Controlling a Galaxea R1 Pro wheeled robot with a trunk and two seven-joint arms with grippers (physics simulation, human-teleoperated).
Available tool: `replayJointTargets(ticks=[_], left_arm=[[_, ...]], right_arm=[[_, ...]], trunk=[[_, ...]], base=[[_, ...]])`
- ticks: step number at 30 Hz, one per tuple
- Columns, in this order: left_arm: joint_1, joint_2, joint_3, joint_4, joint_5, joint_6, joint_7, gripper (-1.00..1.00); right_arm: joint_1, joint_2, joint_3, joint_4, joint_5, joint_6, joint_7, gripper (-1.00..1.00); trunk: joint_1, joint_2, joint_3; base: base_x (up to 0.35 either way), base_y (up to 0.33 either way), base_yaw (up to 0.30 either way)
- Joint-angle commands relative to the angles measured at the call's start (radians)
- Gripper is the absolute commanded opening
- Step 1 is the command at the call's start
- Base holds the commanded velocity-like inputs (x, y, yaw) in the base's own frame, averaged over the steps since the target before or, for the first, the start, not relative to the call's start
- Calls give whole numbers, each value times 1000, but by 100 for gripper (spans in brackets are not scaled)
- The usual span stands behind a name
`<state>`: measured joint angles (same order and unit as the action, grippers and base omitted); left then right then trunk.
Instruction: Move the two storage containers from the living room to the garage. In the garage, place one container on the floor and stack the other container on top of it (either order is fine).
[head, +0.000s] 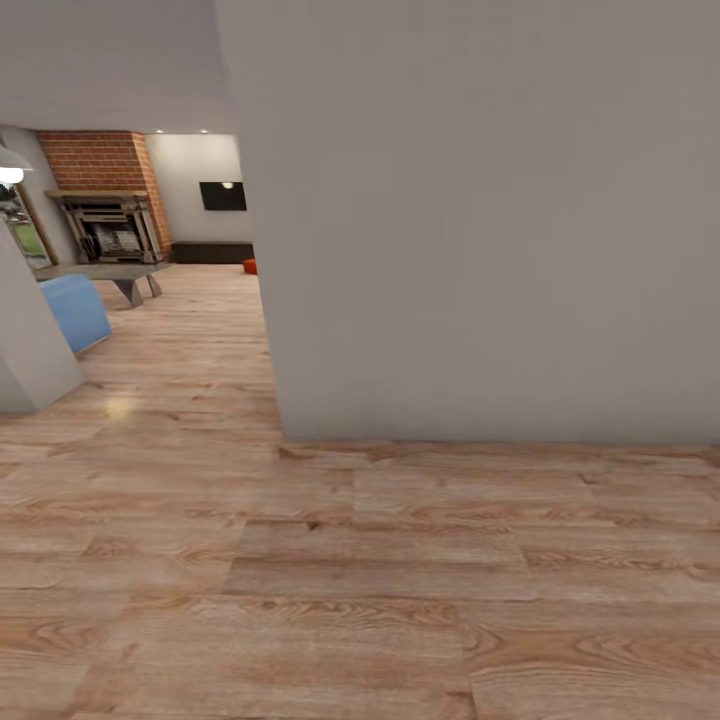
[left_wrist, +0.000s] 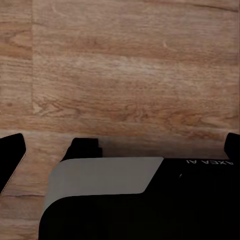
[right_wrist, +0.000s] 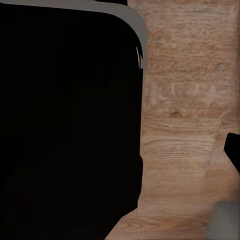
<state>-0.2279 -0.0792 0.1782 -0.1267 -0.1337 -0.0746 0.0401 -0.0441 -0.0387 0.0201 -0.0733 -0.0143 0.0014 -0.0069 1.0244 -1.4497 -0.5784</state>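
Beyond the pale wall corner (head: 480, 250), far down the plank floor (head: 330, 560), one orange-red storage container (head: 250, 266) peeks out by the low cabinet (head: 212, 252), near the brick fireplace (head: 105, 195). Probably the approach step; driving round the corner comes next. The left claw is open; the right claw's opening can't be told.

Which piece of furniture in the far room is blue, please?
The rounded seat at the left, nearest the camera; the table is grey, the low cabinet dark.
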Motion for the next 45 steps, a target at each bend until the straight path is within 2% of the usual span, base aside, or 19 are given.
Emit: replayJointTargets(ticks=[1, 17, 28, 45], left_arm=[[-1, 0, 7, 1, -10, -4, 3, 100], [-1, 1, 7, 1, -10, -4, 3, 100], [-1, 1, 7, 1, -10, -8, 3, 100], [-1, -1, 7, 1, -10, -21, 3, 100]], right_arm=[[0, 0, 2, 0, -1, 0, -1, 100], [0, -1, 3, 0, 0, 0, -1, 100], [0, 9, 4, 1, -6, 0, -1, 100], [0, 8, 10, 0, 5, 0, 1, 100]], trunk=[[1, 0, -1], [1, 0, -1], [1, 0, -1], [1, 0, -1]], base=[[344, 0, 0], [343, 54, 0], [317, 122, 12], [304, 140, 230]])
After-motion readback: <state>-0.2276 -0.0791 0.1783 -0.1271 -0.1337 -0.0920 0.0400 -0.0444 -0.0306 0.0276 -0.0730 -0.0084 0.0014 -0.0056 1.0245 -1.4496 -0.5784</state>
